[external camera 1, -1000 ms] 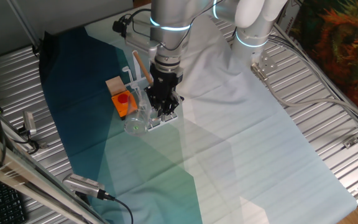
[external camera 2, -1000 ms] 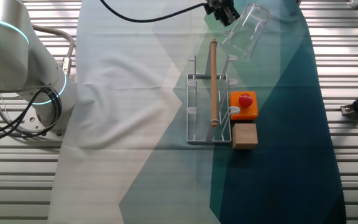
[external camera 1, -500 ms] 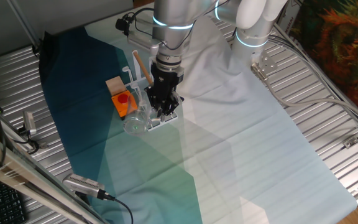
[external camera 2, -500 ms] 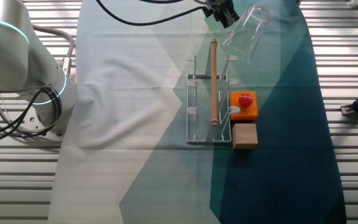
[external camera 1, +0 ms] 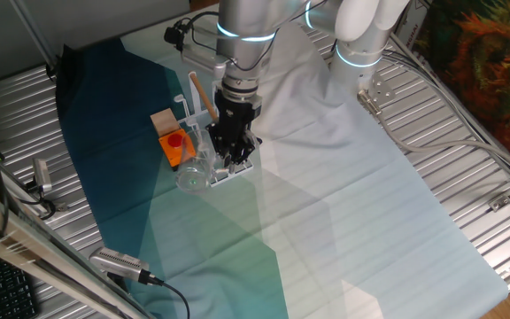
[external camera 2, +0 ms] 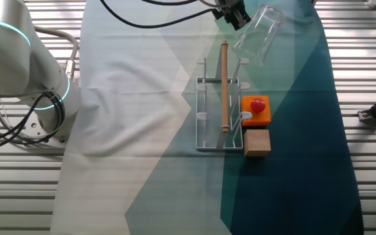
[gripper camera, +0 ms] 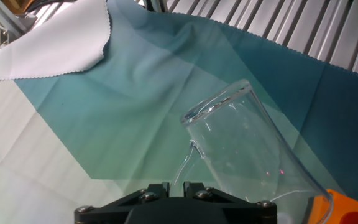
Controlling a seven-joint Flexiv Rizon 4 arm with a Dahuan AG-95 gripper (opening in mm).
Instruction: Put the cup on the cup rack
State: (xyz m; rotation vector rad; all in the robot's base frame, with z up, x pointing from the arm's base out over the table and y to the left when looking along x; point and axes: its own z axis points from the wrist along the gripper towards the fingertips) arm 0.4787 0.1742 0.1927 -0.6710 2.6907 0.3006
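- One fixed view: against half a second ago nothing has visibly moved. The gripper (external camera 1: 228, 152) hangs low over the cup rack (external camera 1: 222, 164), with the cup (external camera 1: 195, 167) tilted just beside the rack, on the side of the orange box (external camera 1: 174, 146). From a second ago the arm has crept only slightly. I judge the carry done and the placing onto a peg not yet made.
- The other fixed view: the cup (external camera 2: 258, 34) is in the same spot as earlier, mouth angled towards the rack, past the far end of the cup rack (external camera 2: 218, 112) and clear of its pegs. A wooden rod (external camera 2: 224, 85) lies along the rack.
- Hand view: the cup (gripper camera: 244, 152) fills the lower right, held by its handle side. The fingers (gripper camera: 168, 189) are together, clamped on the cup, over the cloth-covered bench (gripper camera: 79, 106).
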